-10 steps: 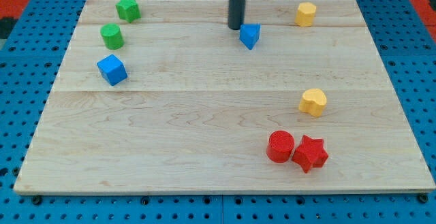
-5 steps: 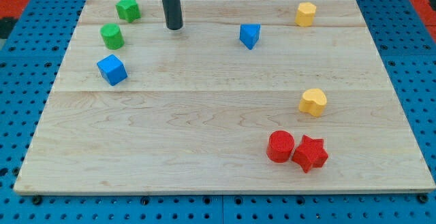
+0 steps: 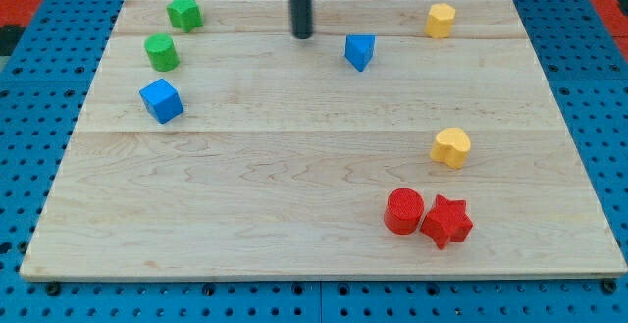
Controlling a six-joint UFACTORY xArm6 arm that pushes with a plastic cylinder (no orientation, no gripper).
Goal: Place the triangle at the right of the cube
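Observation:
A blue triangle block lies near the view's top centre of the wooden board. A blue cube sits far off at the view's left. My tip rests on the board to the upper left of the triangle, a short gap apart from it, and well to the right of the cube.
A green block and a green cylinder sit at the upper left above the cube. A yellow block is at the upper right, a yellow heart-like block at the right. A red cylinder touches a red star at the lower right.
My tip swung left from beside the triangle to near the green blocks, then came back right toward the triangle. No block has moved.

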